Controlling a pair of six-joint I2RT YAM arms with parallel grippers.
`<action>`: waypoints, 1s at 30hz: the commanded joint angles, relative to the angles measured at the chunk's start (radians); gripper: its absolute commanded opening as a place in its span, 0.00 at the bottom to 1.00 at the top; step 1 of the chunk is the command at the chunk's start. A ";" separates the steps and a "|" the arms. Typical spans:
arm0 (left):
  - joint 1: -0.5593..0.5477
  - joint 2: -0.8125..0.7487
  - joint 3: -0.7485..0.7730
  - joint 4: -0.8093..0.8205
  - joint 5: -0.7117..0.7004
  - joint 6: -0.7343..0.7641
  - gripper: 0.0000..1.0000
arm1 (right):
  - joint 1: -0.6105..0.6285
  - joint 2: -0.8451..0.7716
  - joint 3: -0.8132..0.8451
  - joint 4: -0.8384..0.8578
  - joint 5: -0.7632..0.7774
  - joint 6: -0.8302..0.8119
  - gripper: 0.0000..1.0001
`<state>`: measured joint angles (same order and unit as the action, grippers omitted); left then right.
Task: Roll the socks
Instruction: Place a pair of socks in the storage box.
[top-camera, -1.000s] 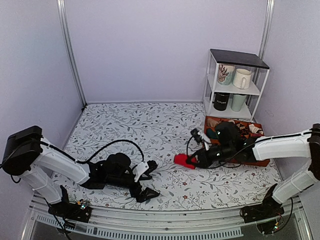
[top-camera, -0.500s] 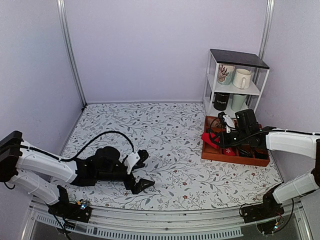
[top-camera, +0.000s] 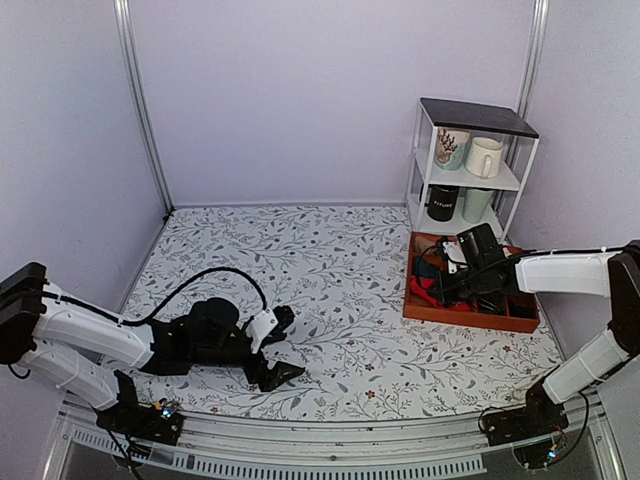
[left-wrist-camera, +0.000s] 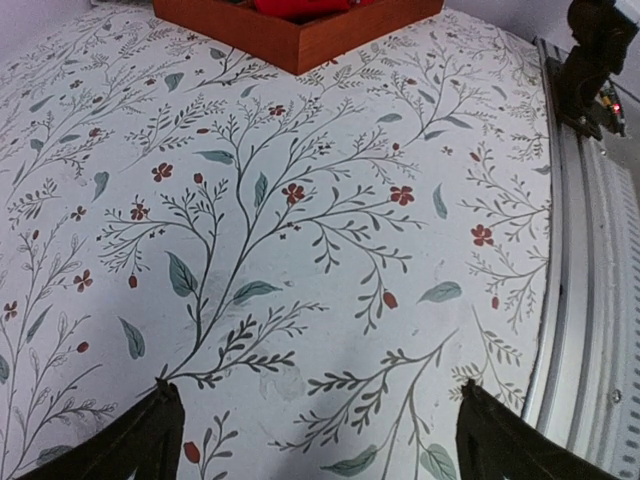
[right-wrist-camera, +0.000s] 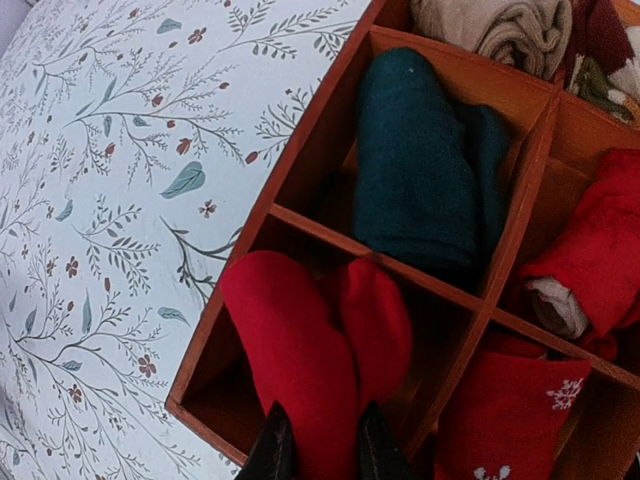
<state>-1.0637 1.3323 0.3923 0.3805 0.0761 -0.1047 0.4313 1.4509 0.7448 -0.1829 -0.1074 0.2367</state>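
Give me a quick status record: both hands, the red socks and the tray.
left hand: open, empty, low over the floral tablecloth, well away from the tray
right hand: over the wooden divided tray, fingers close together on the plain bright red fabric socks
socks: bundled in a corner compartment on the tray's left side
neighbours: dark teal sock bundle and red bundle with white dots in adjoining compartments
task state: socks look rolled and placed; not yet released
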 joint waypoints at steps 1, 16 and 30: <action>0.013 -0.010 -0.018 0.024 0.003 0.012 0.95 | -0.004 0.044 0.045 -0.030 0.023 0.051 0.00; 0.014 -0.049 -0.041 0.054 0.047 0.048 0.94 | 0.062 0.173 0.054 -0.062 0.092 0.194 0.02; 0.014 -0.084 -0.053 0.045 0.042 0.048 0.95 | 0.086 0.102 0.024 -0.134 0.187 0.242 0.32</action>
<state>-1.0634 1.2575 0.3515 0.4221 0.1184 -0.0708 0.5140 1.5757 0.7975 -0.1879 0.0475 0.4774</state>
